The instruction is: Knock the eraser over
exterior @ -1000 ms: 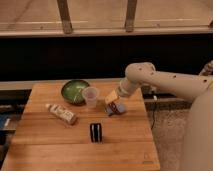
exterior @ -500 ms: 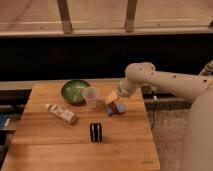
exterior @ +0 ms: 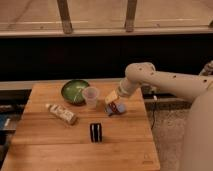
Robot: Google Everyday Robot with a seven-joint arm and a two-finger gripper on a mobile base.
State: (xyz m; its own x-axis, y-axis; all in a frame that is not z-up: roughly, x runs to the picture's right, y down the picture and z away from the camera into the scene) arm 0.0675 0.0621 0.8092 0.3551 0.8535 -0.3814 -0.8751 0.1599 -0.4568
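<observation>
Eraser (exterior: 95, 132) upright near mid-bench (exterior: 45, 150), apart from everything. Gripper (exterior: 114, 100) behind it, low over the red-and-blue object (exterior: 116, 108); open or closed, cannot tell. Green bowl (exterior: 74, 91) just beside clear cup (exterior: 91, 97); contents unclear.

One camera looks down at an angle across the wooden worktop (exterior: 45, 145) from its near side, facing the dark wall (exterior: 75, 57) beyond, moderately close; the claw (exterior: 112, 98) hangs right of centre above the far half.
</observation>
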